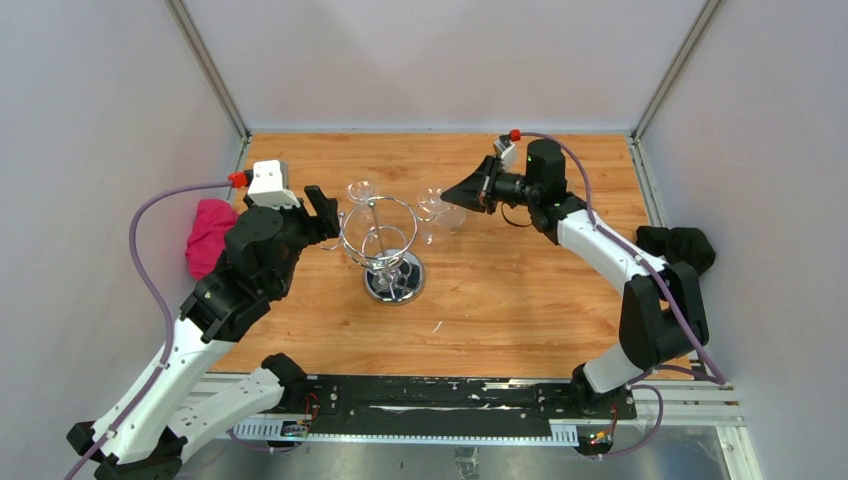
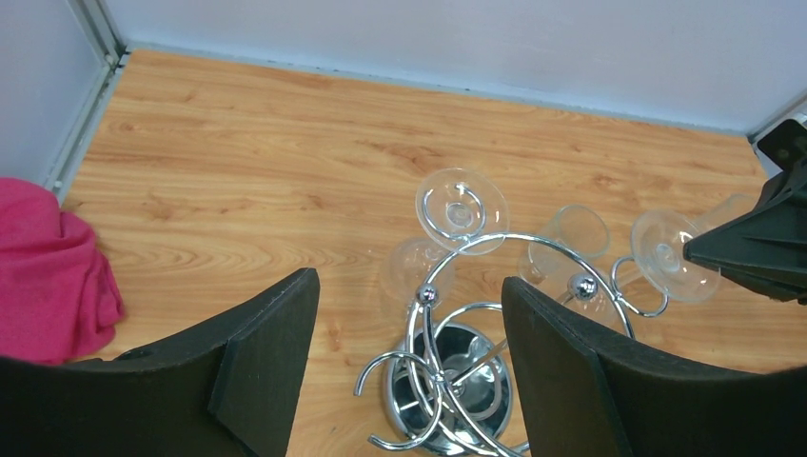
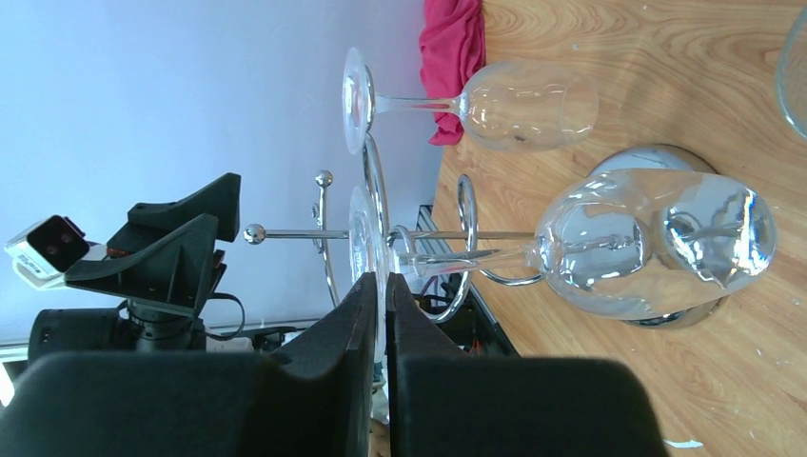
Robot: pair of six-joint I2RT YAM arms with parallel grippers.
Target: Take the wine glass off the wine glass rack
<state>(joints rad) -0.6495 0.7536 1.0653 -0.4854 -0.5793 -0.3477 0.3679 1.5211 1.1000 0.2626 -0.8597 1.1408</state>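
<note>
Step in hand: unhooking. The right gripper [image 3: 385,295] has the wine glass [image 3: 590,252] by its foot, and the glass looks not yet clear of the rack.
Right fingers: pinched nearly together on the rim of the glass's round foot, which stands edge-on between them.
Left fingers: the left gripper [image 2: 409,283] is spread wide, both fingers above and to the left of the rack's top ring. It holds nothing, and it does not touch the wire.
Where the glass is: hanging bowl-down on the right-hand side of the wine glass rack [image 1: 384,248]. Its stem sits at a curled hook, though whether it is inside the hook or just at the mouth is hard to tell.
Next move, as I judge it: slide the foot level and outward along the hook's opening, away from the pole. Lower it only once the stem is free. The rack looks light, so the open left fingers may need to steady it.
Glass: clear and thin, with a rounded bowl, a slim stem and a flat disc foot. It looks fragile and slippery.
Rack: shiny chrome wire with a round mirrored base, a thin pole and ball-tipped hooks.
Second wine glass [image 3: 514,95]: hangs on the far side of the rack, untouched.
Surroundings: a wood-grain tabletop [image 1: 520,300], with a pink cloth [image 1: 208,235] crumpled at its left edge.
</note>
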